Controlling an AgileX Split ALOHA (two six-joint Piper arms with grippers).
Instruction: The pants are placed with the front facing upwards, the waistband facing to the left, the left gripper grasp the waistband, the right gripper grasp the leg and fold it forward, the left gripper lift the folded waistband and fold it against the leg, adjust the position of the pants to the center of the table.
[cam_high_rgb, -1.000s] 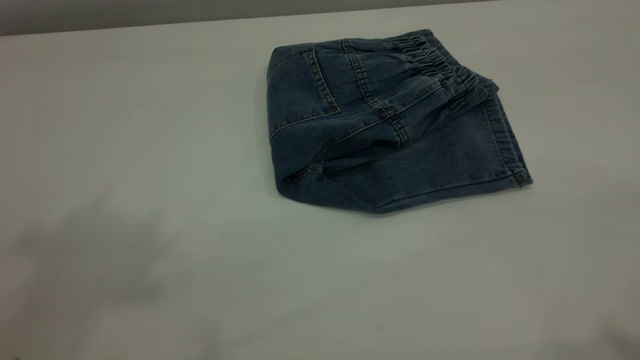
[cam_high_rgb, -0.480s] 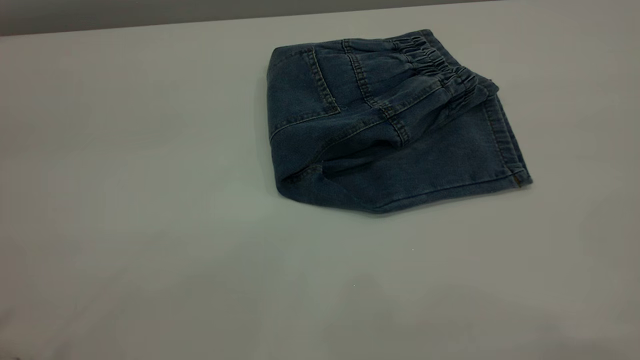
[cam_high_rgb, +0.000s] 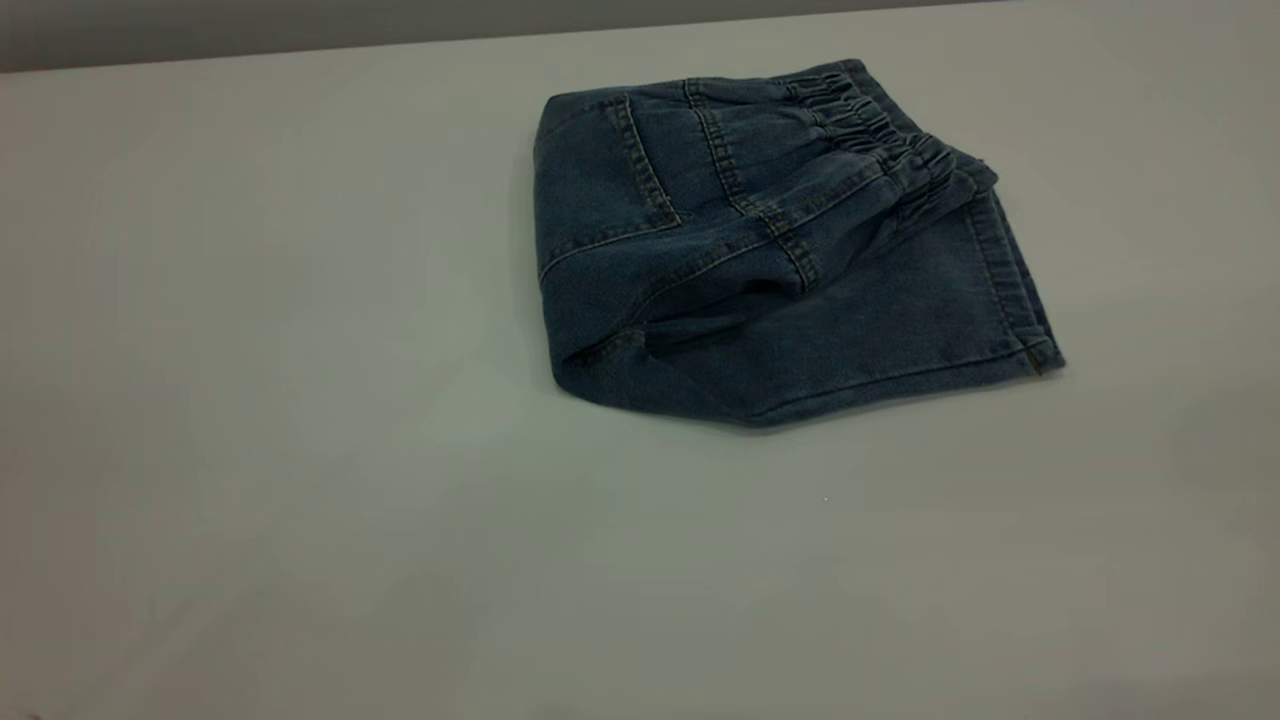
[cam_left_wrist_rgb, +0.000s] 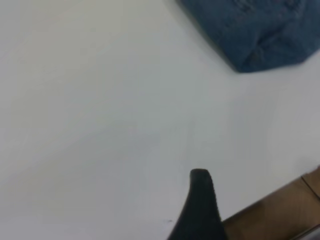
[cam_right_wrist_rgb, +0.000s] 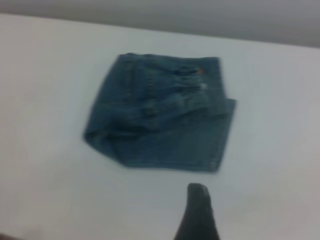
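We see the pants (cam_high_rgb: 780, 250) folded on the bench (cam_high_rgb: 300, 400), right of centre, and judge the soft denim best gripped at its thick folded edge, though neither end effector's state can be told.

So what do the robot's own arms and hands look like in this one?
Very little shows. The exterior view has no arm. The left hand appears only as one matte black, blunt, rounded fingertip; the right hand looks the same, a dark tapered finger. No cables, labels or markings are visible.
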